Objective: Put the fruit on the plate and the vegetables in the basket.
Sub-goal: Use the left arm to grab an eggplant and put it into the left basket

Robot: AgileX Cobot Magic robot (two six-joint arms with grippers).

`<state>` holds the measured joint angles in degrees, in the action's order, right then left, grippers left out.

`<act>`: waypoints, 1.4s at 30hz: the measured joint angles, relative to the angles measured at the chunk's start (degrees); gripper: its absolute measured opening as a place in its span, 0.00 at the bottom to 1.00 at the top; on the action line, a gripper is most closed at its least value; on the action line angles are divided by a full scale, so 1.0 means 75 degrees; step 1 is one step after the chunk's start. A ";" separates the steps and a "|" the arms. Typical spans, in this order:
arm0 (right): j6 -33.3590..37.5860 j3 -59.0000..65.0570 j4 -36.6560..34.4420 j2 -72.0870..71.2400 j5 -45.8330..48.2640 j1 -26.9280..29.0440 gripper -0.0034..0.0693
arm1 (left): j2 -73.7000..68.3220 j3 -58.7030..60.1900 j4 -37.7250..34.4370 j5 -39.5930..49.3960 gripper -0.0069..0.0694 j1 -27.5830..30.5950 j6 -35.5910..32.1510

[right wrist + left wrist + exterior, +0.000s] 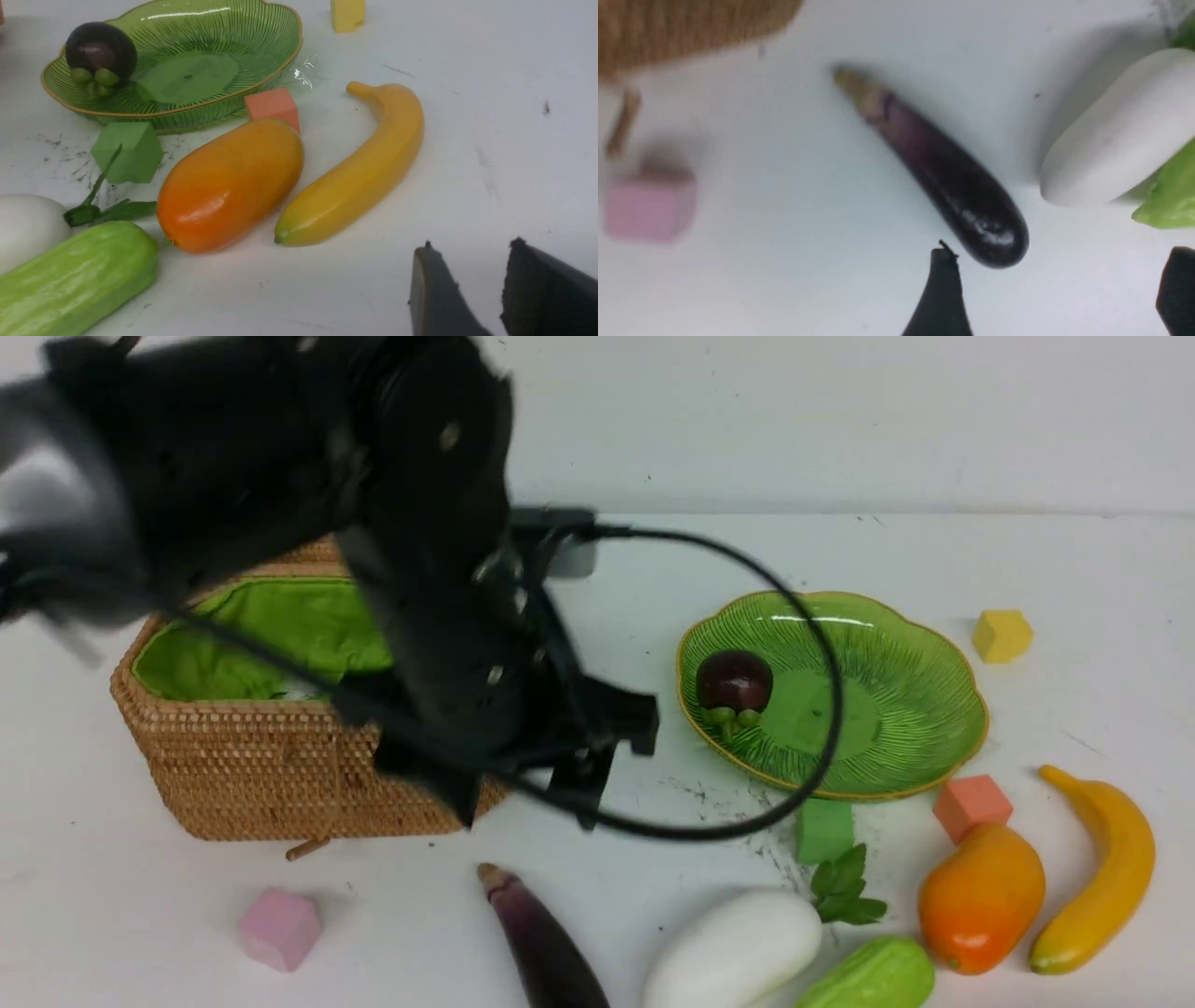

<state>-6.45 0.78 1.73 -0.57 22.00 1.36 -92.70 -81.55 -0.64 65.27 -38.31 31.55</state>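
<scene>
Hovering empty with jaws wide apart, the left gripper (1062,254) is beside the long dark-purple eggplant (943,172), bottom centre of the front view, on bare white tabletop (784,233). The right gripper (472,245), slightly parted, holds nothing. The round purple mangosteen (735,679) sits at the left edge of the ribbed green plate (896,653).

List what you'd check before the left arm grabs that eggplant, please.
1. Left gripper open, empty: ok.
2. Eggplant lying free, apart from radish: ok.
3. Eggplant centred between the fingers: not ok; only its fat end is near one finger.
4. Basket open, green lining showing: ok.
5. Room in basket: cannot tell; the left arm hides much of it.
6. Right gripper open, off by the banana: ok.
</scene>
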 joint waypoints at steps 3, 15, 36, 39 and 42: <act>0.0000 0.0000 0.0000 0.0000 0.0000 0.0000 0.38 | 0.0163 0.0775 0.0085 -0.0661 0.83 0.0000 0.1044; 0.0000 0.0000 0.0000 0.0000 0.0000 0.0000 0.38 | -0.1895 0.1525 0.0286 -0.2578 0.83 0.0000 0.2956; 0.0000 0.0000 0.0000 0.0000 0.0000 0.0000 0.38 | 0.0085 -0.0954 0.1140 -0.0165 0.55 0.0000 -0.0409; 0.0000 0.0000 0.0000 0.0000 0.0000 0.0000 0.38 | 0.0414 -0.1757 0.2311 0.0282 0.55 0.0194 -0.1008; 0.0000 0.0000 0.0000 0.0000 0.0000 0.0000 0.38 | 0.0406 -0.2267 0.3438 0.0362 0.55 0.0938 -0.2044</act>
<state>-6.45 0.78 1.73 -0.57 22.00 1.36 -89.66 -98.56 25.15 67.99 -31.28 16.22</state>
